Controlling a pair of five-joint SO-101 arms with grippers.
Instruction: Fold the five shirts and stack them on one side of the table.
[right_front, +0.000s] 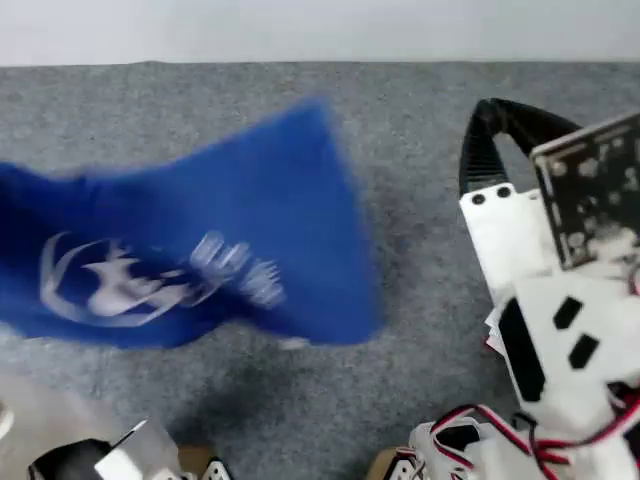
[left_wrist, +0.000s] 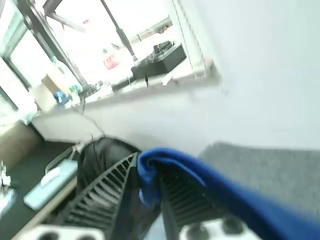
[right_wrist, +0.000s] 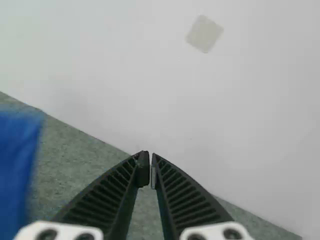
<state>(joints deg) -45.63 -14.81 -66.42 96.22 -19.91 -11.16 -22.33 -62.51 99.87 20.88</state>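
High view, 9 o'clock to centre: you have one blue shirt (right_front: 210, 250) spread from the 9 o'clock edge in to the middle of the grey table (right_front: 420, 120). Its white print (right_front: 120, 280) faces up. One corner rises toward 12 o'clock, and the lower hem ends near centre, toward 5 o'clock. A shadow lies on the table under that hem.

Left wrist view: your left gripper (left_wrist: 148, 167) is clamped on a bunched fold of the blue shirt (left_wrist: 210, 180). The cloth is pinched between the two ribbed black fingers (left_wrist: 105, 190) and trails away over the grey table (left_wrist: 270, 170). A white wall (left_wrist: 260, 75) and a window ledge (left_wrist: 150, 85) stand beyond.

High view, 3 to 5 o'clock: the right arm (right_front: 530, 250) sits at the right side of the table, apart from the shirt's edge.

Right wrist view: your right gripper (right_wrist: 149, 161) has its jaws pressed together, tips all but touching, with nothing between them. It points at the line where table (right_wrist: 85, 150) meets white wall (right_wrist: 150, 75). An edge of the blue shirt (right_wrist: 17, 165) shows off to one side, well clear of the fingers.
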